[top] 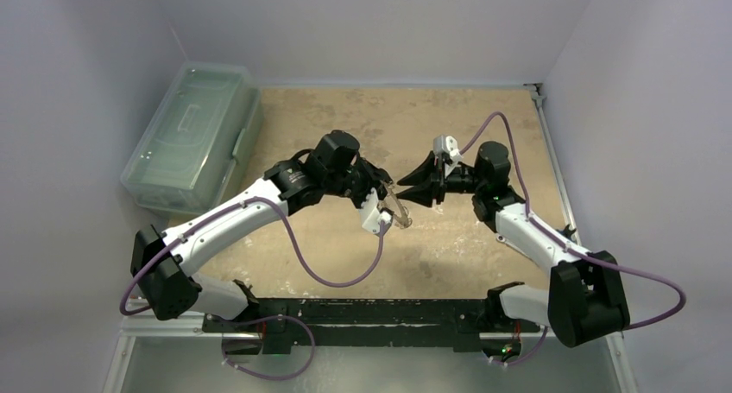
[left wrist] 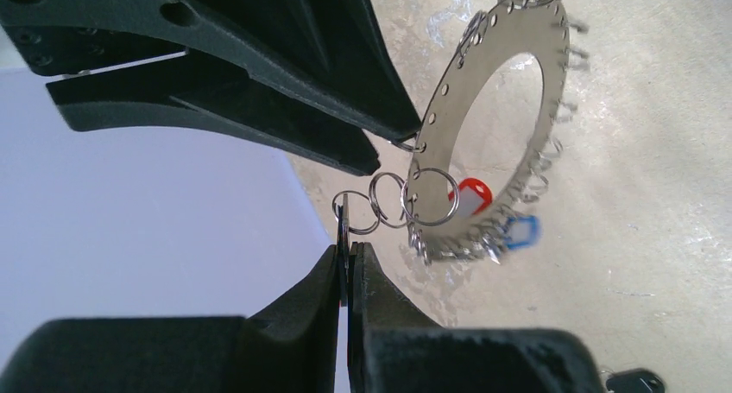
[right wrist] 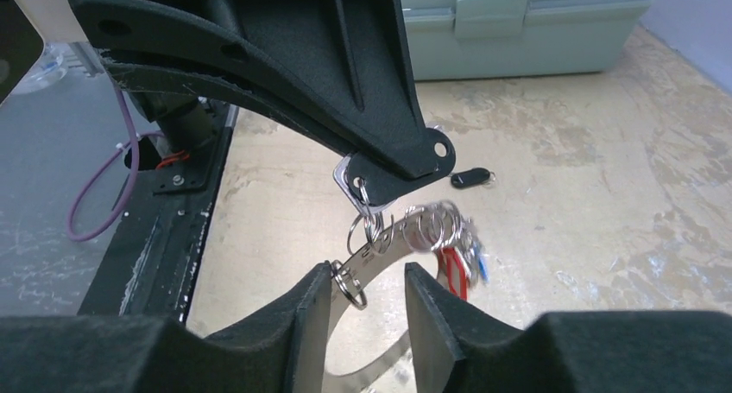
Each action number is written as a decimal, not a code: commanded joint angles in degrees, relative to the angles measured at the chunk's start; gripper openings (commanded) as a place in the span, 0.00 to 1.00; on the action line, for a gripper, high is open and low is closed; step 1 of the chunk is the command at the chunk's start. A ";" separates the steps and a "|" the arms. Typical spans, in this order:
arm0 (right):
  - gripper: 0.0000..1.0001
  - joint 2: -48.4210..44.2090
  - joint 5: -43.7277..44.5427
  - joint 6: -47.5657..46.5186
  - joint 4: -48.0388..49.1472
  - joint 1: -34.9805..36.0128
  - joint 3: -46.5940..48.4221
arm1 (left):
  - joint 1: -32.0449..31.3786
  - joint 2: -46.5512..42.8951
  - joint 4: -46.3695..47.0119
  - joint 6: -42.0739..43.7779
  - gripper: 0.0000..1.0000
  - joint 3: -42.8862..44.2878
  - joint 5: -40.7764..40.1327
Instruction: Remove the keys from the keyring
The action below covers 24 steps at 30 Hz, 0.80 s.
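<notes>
The keyring (left wrist: 470, 78) is a flat silvery ring with small holes and loops round its rim, held up above the table between both grippers (top: 401, 213). Keys with red (left wrist: 470, 194) and blue (left wrist: 520, 231) heads hang from its lower edge. My left gripper (left wrist: 350, 250) is shut on one thin silvery key (right wrist: 348, 181), seen edge-on and linked to the ring by small split rings (left wrist: 388, 200). My right gripper (right wrist: 369, 276) stands open with the ring's band (right wrist: 388, 250) just beyond its fingertips.
A pale green toolbox (top: 192, 134) stands at the table's back left (right wrist: 518, 30). A loose black key (right wrist: 470, 180) lies on the tan tabletop (top: 466, 125). The arms' black base rail (top: 362, 315) runs along the near edge.
</notes>
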 commanded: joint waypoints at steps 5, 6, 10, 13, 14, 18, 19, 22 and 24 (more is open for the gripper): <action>0.44 -0.01 -0.50 -7.06 -9.63 0.44 7.18 | -0.61 0.38 -0.84 -3.30 0.00 4.11 1.08; 0.44 -0.01 -0.72 -6.50 -9.05 0.49 7.05 | -0.66 0.72 -0.81 -4.02 0.00 4.31 0.94; 0.43 0.17 -0.11 -6.37 -8.52 1.14 6.97 | -0.71 1.41 -0.61 -5.33 0.00 5.06 1.25; 0.42 0.29 0.86 -6.72 -8.68 1.45 6.72 | -0.71 1.63 -0.24 -6.03 0.00 5.49 1.26; 0.41 0.38 1.07 -6.74 -8.62 1.52 6.55 | -0.73 1.72 -0.17 -6.31 0.00 5.71 1.26; 0.33 0.73 2.01 -6.66 -8.25 2.19 6.23 | -0.84 1.86 -0.18 -6.80 0.00 6.11 1.35; 0.31 0.82 2.46 -6.72 -8.30 2.24 6.23 | -0.87 1.79 -0.19 -6.92 0.00 6.11 1.35; 0.27 0.92 3.11 -7.21 -8.75 2.25 6.08 | -0.83 1.58 0.17 -7.70 0.00 6.27 1.03; 0.22 1.02 3.48 -7.60 -8.99 2.25 6.05 | -0.80 1.38 0.19 -7.98 0.00 6.24 1.00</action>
